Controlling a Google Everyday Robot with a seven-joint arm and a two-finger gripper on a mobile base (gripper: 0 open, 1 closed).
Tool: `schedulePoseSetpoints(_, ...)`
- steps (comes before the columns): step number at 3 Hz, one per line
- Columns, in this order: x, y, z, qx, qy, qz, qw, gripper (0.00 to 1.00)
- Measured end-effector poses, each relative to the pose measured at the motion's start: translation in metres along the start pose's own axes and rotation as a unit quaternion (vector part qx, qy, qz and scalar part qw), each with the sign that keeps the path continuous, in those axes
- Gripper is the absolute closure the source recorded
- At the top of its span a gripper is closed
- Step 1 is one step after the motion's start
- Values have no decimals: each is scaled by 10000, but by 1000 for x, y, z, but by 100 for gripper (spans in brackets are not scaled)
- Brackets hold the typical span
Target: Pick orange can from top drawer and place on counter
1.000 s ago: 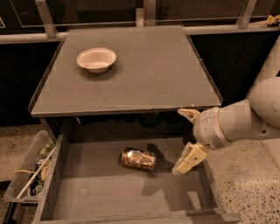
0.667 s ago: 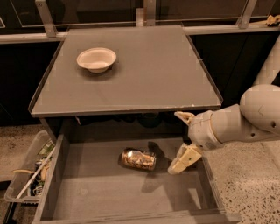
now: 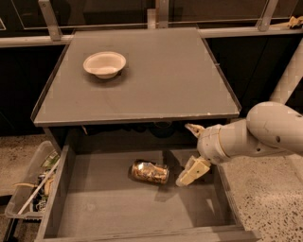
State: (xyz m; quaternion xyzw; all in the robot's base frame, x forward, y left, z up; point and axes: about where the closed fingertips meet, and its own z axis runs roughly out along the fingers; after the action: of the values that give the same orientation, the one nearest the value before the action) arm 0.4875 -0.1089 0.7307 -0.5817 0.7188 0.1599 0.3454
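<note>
The cream two-finger gripper (image 3: 183, 153) has edged left since a second ago, fingers spread wide and empty, the lower one now just beside the small shiny orange-gold can (image 3: 149, 171). That can lies unmoved on its side in the wide shallow grey top drawer (image 3: 118, 208), below the flat grey counter (image 3: 161, 85)

1. We see dark panels beyond the tabletop's (image 3: 161, 85) left and right edges.
2. Along its back edge we find a pale rail (image 3: 28, 41) with upright posts (image 3: 49, 19), dark panels (image 3: 109, 12) behind.
3. Near the front-left corner we spot a clear bin (image 3: 34, 163) of clutter.
</note>
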Motion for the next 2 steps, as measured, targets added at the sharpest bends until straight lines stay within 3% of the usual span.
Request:
schedulePoseSetpoints(1, 10, -2, 18, -8, 1, 37, 10000, 0)
schedulePoseSetpoints(2, 19, 7, 44, -63, 235, -56, 9997, 0)
